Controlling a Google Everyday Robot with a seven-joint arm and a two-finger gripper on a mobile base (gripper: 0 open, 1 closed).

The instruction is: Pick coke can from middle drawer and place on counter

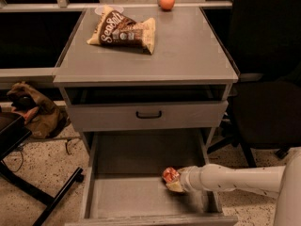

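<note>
The coke can [169, 174], small and red, is in the open middle drawer [136, 197] near its right wall, right at the tip of my gripper [173, 181]. My white arm reaches in from the lower right, and the gripper is low inside the drawer against the can. The counter [188, 51] is the cabinet's flat grey top, above the drawers.
A chip bag [123, 31] lies on the counter at the back left and an orange fruit [166, 1] at the back edge. The upper drawer front [148, 114] with a black handle overhangs the middle drawer. A black chair [268, 107] stands on the right and a brown bag [33, 109] on the left.
</note>
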